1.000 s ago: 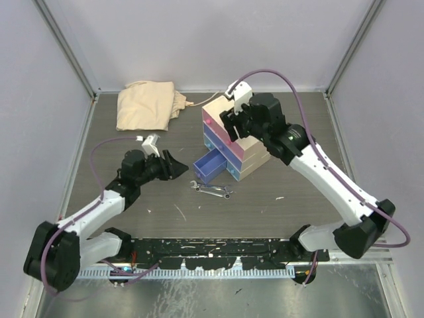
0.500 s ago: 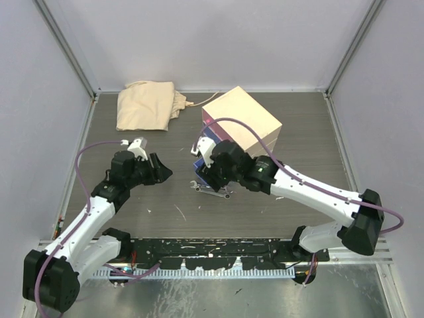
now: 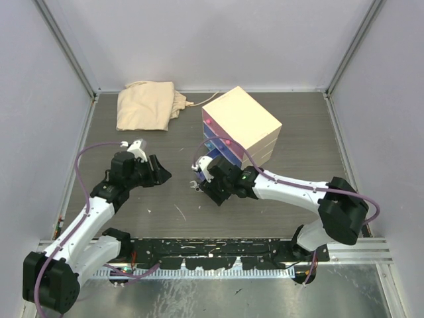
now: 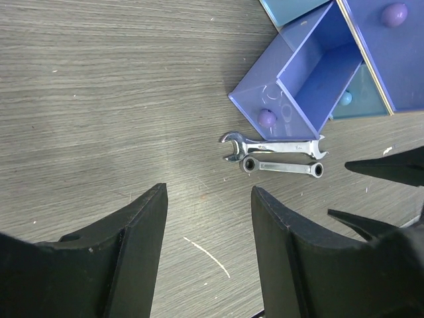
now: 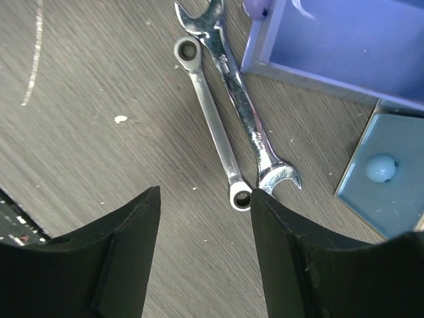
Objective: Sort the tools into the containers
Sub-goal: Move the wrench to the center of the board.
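Note:
Two silver spanners lie side by side on the table, a ring spanner point(image 5: 212, 122) and an open-ended spanner point(image 5: 238, 106), just in front of the pulled-out blue drawer point(image 5: 344, 40) of the cream chest point(image 3: 242, 122). The drawer looks empty inside. My right gripper point(image 5: 205, 192) hangs open low over the spanners' near ends, nothing between its fingers. In the top view the right gripper point(image 3: 204, 187) hides most of the spanners. My left gripper point(image 3: 164, 175) is open and empty, off to the left, facing the spanners point(image 4: 275, 146) and the blue drawer point(image 4: 298, 79).
A beige cloth point(image 3: 146, 105) lies bunched at the back left. The light-blue drawers beside the blue one are shut, the pink drawer point(image 3: 215, 126) above too. Cage posts and walls ring the table.
The right arm swung from the chest's top down to the spanners in front of the open drawer, its jaws narrowing a little. The left gripper drew back slightly left and widened.

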Controlling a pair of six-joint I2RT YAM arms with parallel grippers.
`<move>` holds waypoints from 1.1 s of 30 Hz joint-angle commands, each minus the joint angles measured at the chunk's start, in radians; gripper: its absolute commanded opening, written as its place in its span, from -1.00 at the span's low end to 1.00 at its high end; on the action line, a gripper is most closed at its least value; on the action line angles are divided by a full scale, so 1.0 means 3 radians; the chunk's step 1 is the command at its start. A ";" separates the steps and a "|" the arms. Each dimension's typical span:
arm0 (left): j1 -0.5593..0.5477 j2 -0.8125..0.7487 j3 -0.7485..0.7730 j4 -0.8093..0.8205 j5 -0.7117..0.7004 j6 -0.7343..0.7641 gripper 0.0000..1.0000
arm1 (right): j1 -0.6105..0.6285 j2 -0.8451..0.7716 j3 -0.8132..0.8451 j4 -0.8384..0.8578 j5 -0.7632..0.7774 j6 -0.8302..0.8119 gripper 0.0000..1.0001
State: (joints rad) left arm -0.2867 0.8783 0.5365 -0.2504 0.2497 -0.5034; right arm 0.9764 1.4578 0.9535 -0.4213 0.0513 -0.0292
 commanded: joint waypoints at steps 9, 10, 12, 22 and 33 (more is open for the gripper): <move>0.0018 0.0006 0.0114 0.0101 0.0071 -0.0008 0.09 | -0.0208 0.0202 -0.0256 0.0505 0.0086 0.0038 0.23; 0.0020 0.0009 0.0112 0.0106 0.0076 -0.0013 0.09 | -0.0223 0.0206 -0.0273 0.0513 0.0090 0.0039 0.23; 0.0019 0.0032 0.0112 0.0125 0.0094 -0.0025 0.09 | -0.0249 0.0206 -0.0296 0.0507 0.0066 0.0037 0.23; 0.0016 0.0083 0.0088 0.0218 0.0156 -0.0076 0.09 | -0.0274 0.0233 -0.0312 0.0299 -0.0091 0.0161 0.23; 0.0018 0.0126 0.0098 0.0261 0.0206 -0.0114 0.09 | -0.0274 0.0353 -0.0436 0.0375 -0.0096 0.0240 0.15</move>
State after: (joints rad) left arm -0.2859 0.9169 0.5365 -0.2256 0.2905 -0.5335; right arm 0.8948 1.5455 0.8219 -0.3367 0.0349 0.0235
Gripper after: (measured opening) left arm 0.546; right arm 0.593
